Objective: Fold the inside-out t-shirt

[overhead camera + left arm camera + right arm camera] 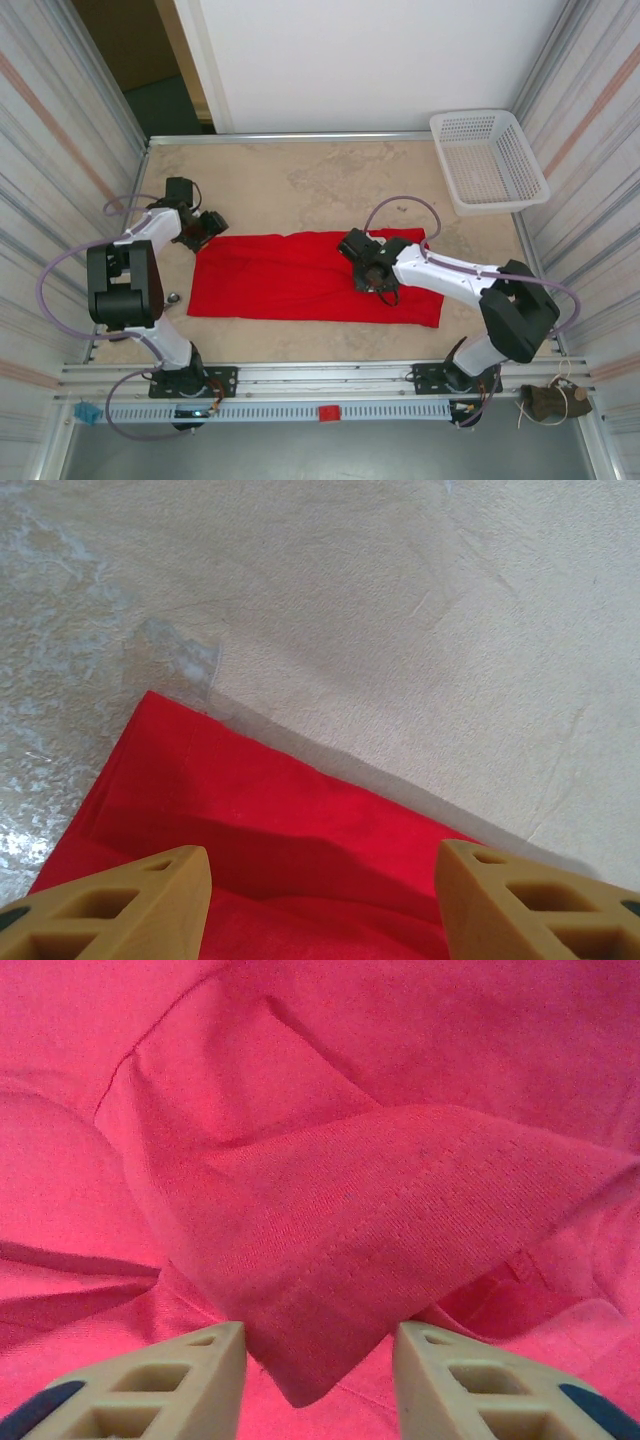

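Observation:
The inside-out t-shirt [290,280] lies flat as a long red rectangle across the middle of the table. My left gripper [207,228] hovers at its far left corner. In the left wrist view that gripper [320,905] is open, with the red cloth [270,820] beneath and nothing between its tan fingers [150,900]. My right gripper [368,270] is down on the shirt, right of its centre. In the right wrist view it [320,1385] stands open, and a folded hemmed corner of the shirt [340,1260] points down between its fingers [180,1380].
A white plastic mesh basket [488,160] stands at the far right corner. Corrugated walls close in both sides. Bare beige tabletop [300,180] lies beyond the shirt, and a metal rail [320,375] runs along the near edge.

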Robot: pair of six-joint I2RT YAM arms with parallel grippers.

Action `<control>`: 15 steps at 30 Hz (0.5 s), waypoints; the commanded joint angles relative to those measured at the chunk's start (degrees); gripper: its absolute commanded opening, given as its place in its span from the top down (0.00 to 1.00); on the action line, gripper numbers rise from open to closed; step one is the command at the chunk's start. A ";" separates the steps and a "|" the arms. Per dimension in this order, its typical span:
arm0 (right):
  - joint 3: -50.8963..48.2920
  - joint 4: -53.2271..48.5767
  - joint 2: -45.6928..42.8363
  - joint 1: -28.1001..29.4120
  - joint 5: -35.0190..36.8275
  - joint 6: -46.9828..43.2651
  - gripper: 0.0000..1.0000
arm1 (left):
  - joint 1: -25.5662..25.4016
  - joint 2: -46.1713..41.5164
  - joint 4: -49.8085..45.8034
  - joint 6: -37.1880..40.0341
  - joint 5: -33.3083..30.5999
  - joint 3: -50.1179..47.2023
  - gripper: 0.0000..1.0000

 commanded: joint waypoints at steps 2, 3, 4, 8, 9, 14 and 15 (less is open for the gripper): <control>0.89 0.70 1.57 0.35 -0.65 0.92 0.91 | 0.16 1.05 0.07 -0.39 -0.87 0.15 0.39; 0.93 0.94 1.36 0.41 -1.01 0.79 1.00 | 0.16 1.09 0.10 -0.42 -0.87 0.07 0.39; 0.98 0.90 0.90 0.65 -1.24 0.74 1.00 | 0.16 1.12 0.15 -0.51 -0.91 0.05 0.39; 1.74 0.04 -1.41 2.84 -1.51 0.97 1.00 | 0.16 1.28 0.27 -0.50 -0.91 0.06 0.39; 1.98 -0.08 -1.91 3.60 -1.70 1.36 1.00 | 0.17 1.38 0.29 -0.53 -0.92 0.06 0.39; 2.81 1.02 -1.52 7.96 -3.21 4.91 1.00 | 0.16 1.65 0.46 -0.53 -0.68 0.15 0.40; 2.98 1.58 -0.82 8.97 -3.85 5.48 1.00 | 0.16 1.65 0.56 -0.61 -0.62 0.15 0.40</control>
